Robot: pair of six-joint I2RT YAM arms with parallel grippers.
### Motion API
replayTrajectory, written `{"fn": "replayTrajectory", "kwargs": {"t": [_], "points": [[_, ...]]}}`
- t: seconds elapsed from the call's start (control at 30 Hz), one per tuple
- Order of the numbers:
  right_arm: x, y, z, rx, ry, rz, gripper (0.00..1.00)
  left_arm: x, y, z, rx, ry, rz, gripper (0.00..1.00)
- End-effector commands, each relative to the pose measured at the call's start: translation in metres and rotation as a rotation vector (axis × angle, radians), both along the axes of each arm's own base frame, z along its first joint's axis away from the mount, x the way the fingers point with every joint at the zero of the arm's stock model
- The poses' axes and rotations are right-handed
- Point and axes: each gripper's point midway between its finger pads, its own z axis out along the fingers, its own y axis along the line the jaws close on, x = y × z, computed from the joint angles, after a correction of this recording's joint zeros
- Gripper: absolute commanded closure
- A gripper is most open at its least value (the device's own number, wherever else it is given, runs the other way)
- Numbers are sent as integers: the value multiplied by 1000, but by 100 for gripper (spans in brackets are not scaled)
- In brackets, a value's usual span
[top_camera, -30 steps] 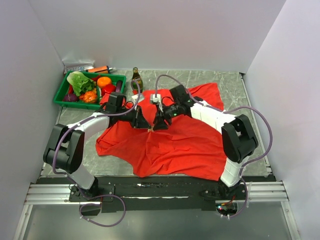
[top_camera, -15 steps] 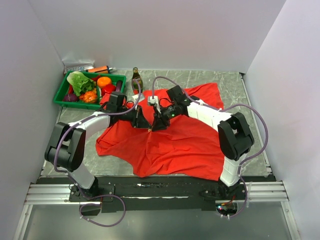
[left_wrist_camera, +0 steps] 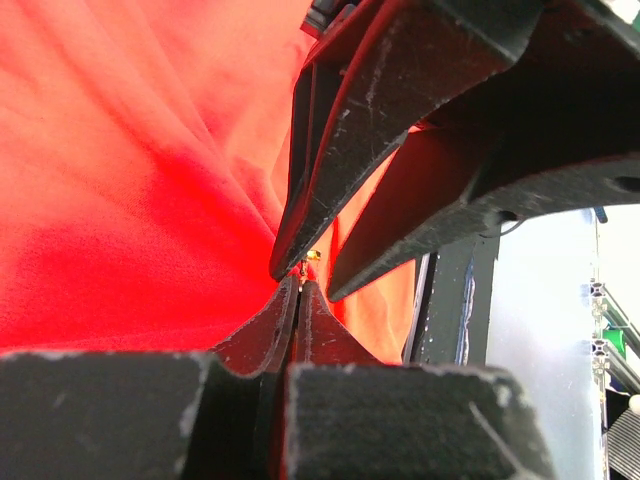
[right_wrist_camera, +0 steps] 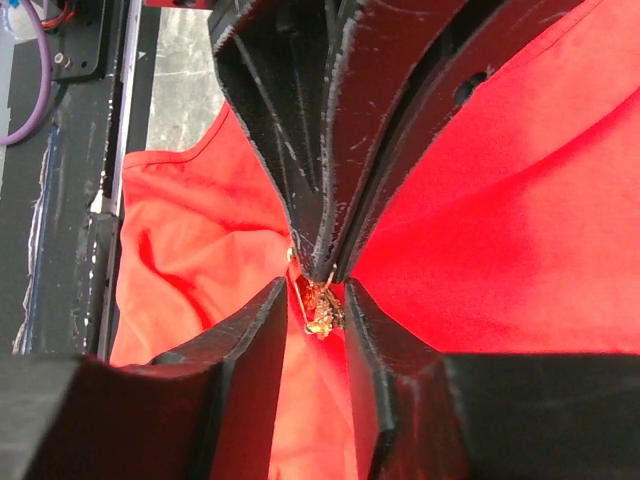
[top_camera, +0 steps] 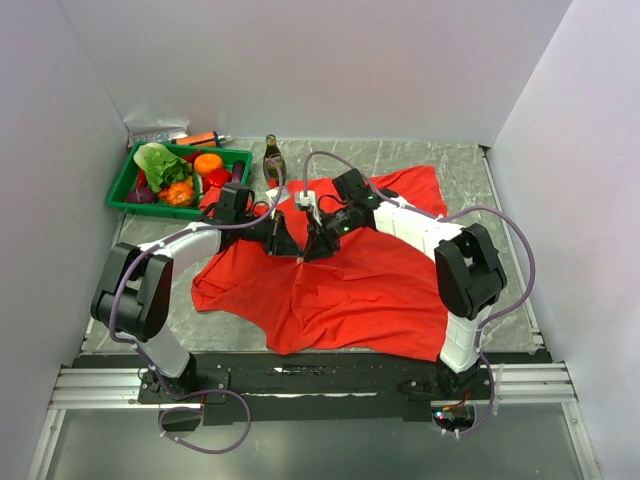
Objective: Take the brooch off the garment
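One gold speck, the brooch [right_wrist_camera: 322,302] sits at the centre of the right wrist view on a raised peak of the soft garment [right_wrist_camera: 520,200]. It looks light, rigid and easy to drop, so its body seems the place to pinch. The right gripper [right_wrist_camera: 316,290] brackets it with fingers parted, and just above it the left gripper [left_wrist_camera: 300,292] is pressed closed, seemingly on the cloth.

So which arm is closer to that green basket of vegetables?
Left. The left arm passes close by the green basket; the right arm reaches in from the opposite side, across the red shirt.
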Motion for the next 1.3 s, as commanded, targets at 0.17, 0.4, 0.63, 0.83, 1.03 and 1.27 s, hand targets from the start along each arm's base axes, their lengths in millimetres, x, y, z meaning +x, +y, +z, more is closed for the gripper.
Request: {"fn": "replayTrajectory", "kwargs": {"t": [0.17, 0.4, 0.63, 0.83, 1.03, 1.27], "points": [[3, 5, 5, 5, -23, 31, 69, 7, -5, 15, -39, -52, -31, 99], [1, 5, 2, -1, -39, 43, 68, 7, -5, 14, -38, -38, -34, 99], [0, 5, 0, -10, -60, 50, 70, 9, -4, 11, -51, -2, -27, 99], [1, 5, -2, -11, -84, 49, 70, 10, -2, 9, -59, 34, -23, 99], [-2, 6, -4, -18, -84, 63, 68, 12, 1, 10, -65, 44, -15, 99], [1, 8, -7, -31, -108, 67, 75, 14, 2, 9, -73, 64, -15, 99]]}}
